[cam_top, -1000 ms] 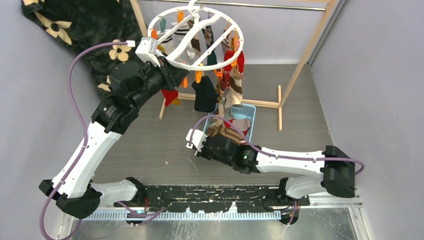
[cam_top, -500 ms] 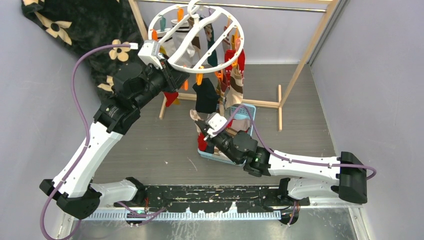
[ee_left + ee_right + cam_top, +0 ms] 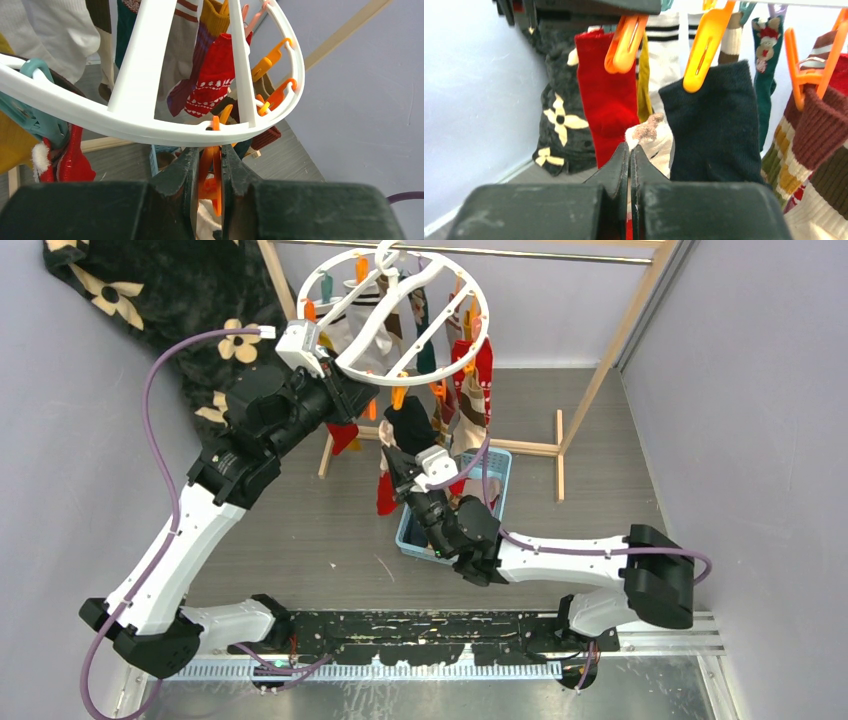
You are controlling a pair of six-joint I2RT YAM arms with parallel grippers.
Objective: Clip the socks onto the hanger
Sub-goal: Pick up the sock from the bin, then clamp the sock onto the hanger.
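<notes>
The white ring hanger (image 3: 352,366) hangs from the rack bar with several socks clipped to it; its rim (image 3: 150,132) crosses the left wrist view. My left gripper (image 3: 365,390) is just under the rim, shut (image 3: 210,150) on a dangling orange clip (image 3: 216,167). My right gripper (image 3: 398,468) is raised below the hanger's near edge, shut (image 3: 630,147) on a cream and red sock (image 3: 651,132) whose red end hangs down (image 3: 386,498). A black sock (image 3: 714,125) on an orange clip and a red sock (image 3: 606,115) on a teal clip hang right behind it.
A light blue basket (image 3: 497,462) with more socks sits on the floor under the hanger. The wooden rack frame (image 3: 620,330) stands behind. A black flowered blanket (image 3: 160,300) hangs at the back left. Grey walls close in on both sides.
My right gripper has risen from over the basket toward the hanger's near edge, carrying the sock. The left gripper shifted a little with the ring early on, then held still.
</notes>
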